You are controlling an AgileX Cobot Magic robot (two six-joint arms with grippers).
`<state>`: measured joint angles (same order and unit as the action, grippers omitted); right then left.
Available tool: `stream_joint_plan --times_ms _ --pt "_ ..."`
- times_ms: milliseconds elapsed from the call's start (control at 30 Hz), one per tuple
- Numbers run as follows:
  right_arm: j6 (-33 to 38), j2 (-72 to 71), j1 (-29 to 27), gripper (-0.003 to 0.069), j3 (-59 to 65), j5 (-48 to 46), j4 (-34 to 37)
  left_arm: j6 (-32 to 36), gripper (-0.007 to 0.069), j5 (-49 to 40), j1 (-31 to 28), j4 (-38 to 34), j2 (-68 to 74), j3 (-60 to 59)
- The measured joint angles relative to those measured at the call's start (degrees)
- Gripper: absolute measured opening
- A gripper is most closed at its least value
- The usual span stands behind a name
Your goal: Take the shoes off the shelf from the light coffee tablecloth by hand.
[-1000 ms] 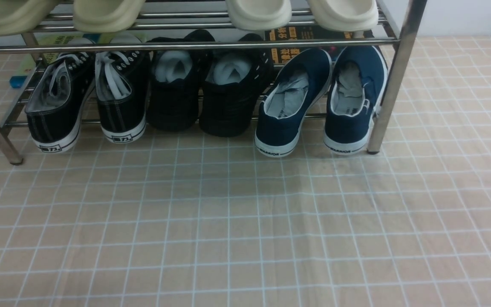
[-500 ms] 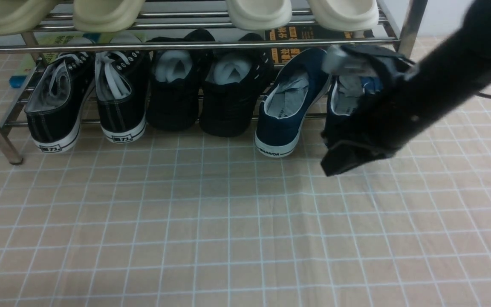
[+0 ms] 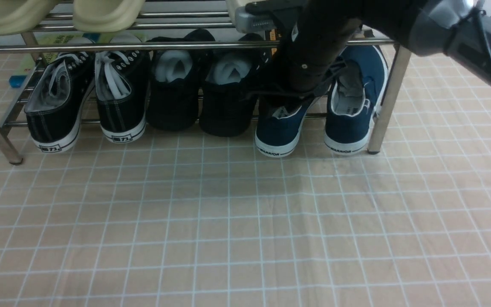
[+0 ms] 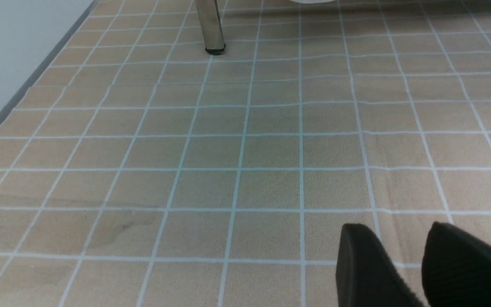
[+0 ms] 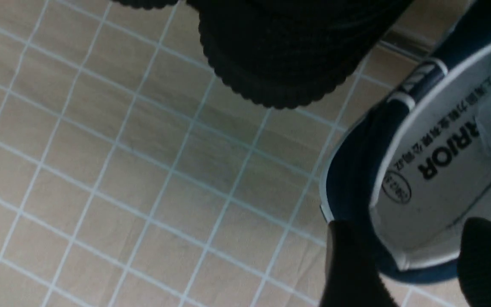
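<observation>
While the navy shoes (image 3: 352,128) sit at the right end of the lower tier of the shelf (image 3: 186,44), heels toward me and down at the light coffee tablecloth (image 3: 228,221), my right arm (image 3: 326,38) reaches in from the upper right across the top bar, its end over the mouth of the left shoe of the pair (image 3: 277,138). The other shoe stands just beside the right front leg. Further left on the same tier are two black knit shoes (image 3: 224,111), then black lace-up sneakers (image 3: 119,111); cream slippers (image 3: 105,13) line the tier above.

From the left wrist, I see my left gripper (image 4: 399,238) low over bare tablecloth, its black fingers (image 4: 365,273) a little apart with nothing between them. A chrome shelf leg (image 4: 212,25) stands well ahead of it.

From the right wrist, my right gripper (image 5: 411,230) straddles the heel of that left shoe. One finger is outside the heel wall and the other is over the grey-white insole (image 5: 433,187) with its black lettering. The jaws are spread wide and not clamped: a gap shows between the inner finger and the lining. One of the black knit shoes lies just beside.
</observation>
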<state>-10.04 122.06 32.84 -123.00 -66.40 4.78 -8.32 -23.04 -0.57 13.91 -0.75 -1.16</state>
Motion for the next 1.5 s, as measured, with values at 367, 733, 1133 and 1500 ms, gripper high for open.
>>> stream_joint_plan --times_ms 367,733,1133,1500 --pt "-1.1 3.8 0.0 0.0391 -0.5 7.0 -2.1 0.0 0.024 0.0 0.0 0.0 0.0 0.0" --pt "0.9 7.3 0.3 0.0126 -0.7 5.8 -1.1 0.0 0.024 0.0 0.0 0.0 0.0 0.0" --pt "7.5 1.4 0.0 0.0029 -0.8 -6.2 3.6 0.0 0.024 0.0 0.0 0.0 0.0 0.0" --pt "7.7 -4.1 0.0 0.0029 -0.8 -6.2 6.6 0.0 0.024 0.0 0.0 0.2 0.0 0.0"
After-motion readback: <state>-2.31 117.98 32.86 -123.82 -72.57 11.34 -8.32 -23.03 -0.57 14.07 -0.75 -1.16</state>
